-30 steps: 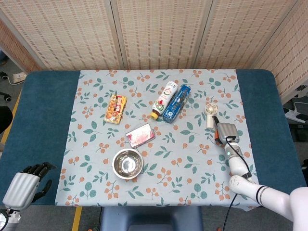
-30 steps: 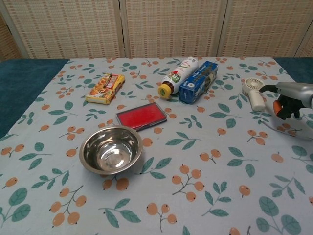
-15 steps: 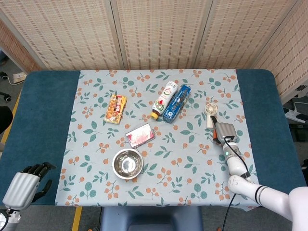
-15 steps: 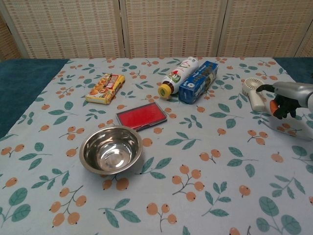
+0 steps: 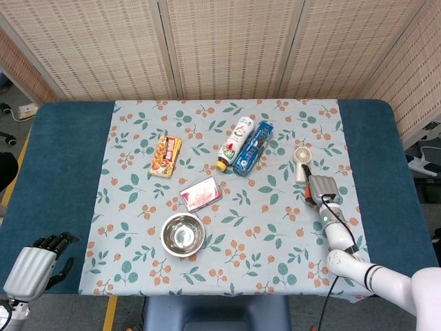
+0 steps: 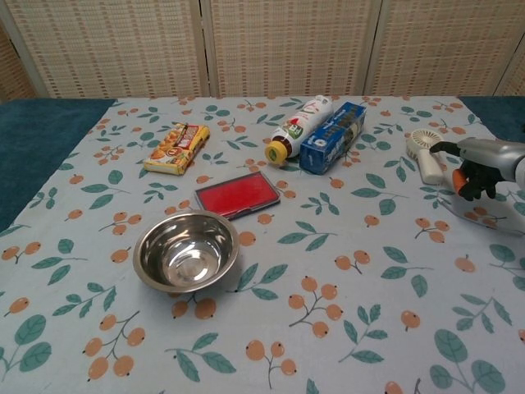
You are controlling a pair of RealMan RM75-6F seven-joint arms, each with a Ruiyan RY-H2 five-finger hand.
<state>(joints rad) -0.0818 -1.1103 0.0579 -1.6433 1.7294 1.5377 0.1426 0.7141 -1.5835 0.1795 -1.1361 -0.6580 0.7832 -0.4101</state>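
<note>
— So, where is the right robot hand [image 6: 480, 168] sitting?

— It is hovering low over the right side of the leaf-and-berry patterned tablecloth [image 5: 138, 207], just beside the small white handheld fan [image 6: 424, 154]. Its dark fingers [image 6: 470, 182] are curling loosely with the thumb stretching toward the fan's handle, and an orange object is lying inside the grasp. Whether the thumb is touching the handle, I cannot tell.

— And the fan itself?

— It is lying flat on the cloth near the right edge, round head pointing away from the robot, handle pointing back at the palm.

— Which step would you call this?

— I am judging it as the closing reach, before any grip on the fan. A grasp from here is calling for the palm to slide a little further over the handle and the fingers to wrap it from both sides, without nudging the fan away.

— What is lying further out?

— A blue rectangular box [image 5: 253, 147] and a white plastic bottle with a yellow cap [image 5: 235, 142] are lying side by side, touching. To the left of them are a flat red case [image 5: 200, 194], a shiny steel bowl [image 5: 182, 234] and a yellow-orange snack packet [image 5: 165, 156].

— The other arm?

— The left robot hand [image 5: 34, 265] is hanging off the near-left corner of the blue counter [image 5: 62, 172], fingers loosely spread, holding nothing.
</note>
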